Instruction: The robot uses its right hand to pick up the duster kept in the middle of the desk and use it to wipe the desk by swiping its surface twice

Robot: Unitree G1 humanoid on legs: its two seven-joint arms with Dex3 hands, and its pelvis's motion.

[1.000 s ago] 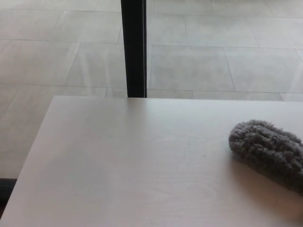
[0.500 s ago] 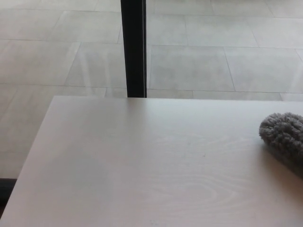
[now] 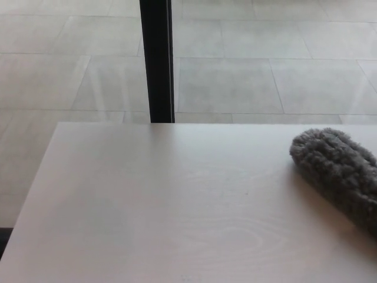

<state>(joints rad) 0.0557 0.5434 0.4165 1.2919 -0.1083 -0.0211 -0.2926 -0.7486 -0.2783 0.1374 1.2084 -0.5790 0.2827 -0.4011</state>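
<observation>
Grey and shaggy, the duster [image 3: 339, 174] lies flat on the pale wooden bench [image 3: 177, 206], well to the right of the black post [image 3: 156, 59] that stands behind the bench's far edge, and it runs off the picture's right side. I see neither robot hand from here, so I cannot tell their state or how near either is to the duster.

Duster [image 3: 339, 171] swept back leftward, more of it showing (right end cut off), camera nudged slightly.
</observation>
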